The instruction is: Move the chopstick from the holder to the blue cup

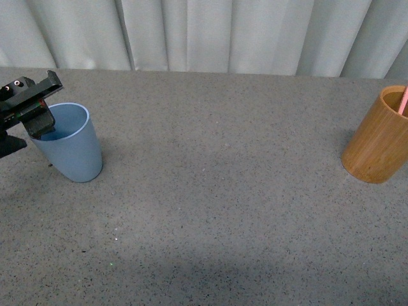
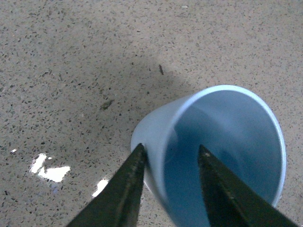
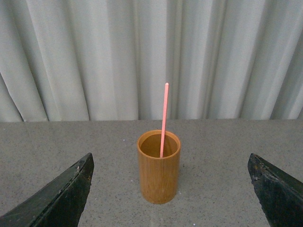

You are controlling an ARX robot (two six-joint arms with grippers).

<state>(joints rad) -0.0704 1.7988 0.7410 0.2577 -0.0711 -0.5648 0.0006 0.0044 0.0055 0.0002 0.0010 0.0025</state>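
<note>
Chopstick in holder, blue cup apart

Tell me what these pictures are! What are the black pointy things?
It's a robot with two arms ending in pincers. The wide picture looks out from its body over a grey table. The others come from wrist cameras, so the black points are pincer fingers. The left gripper has one finger inside the blue cup, one outside; the cup leans. The right gripper is open and empty, facing the holder with the chopstick standing in it.
</note>
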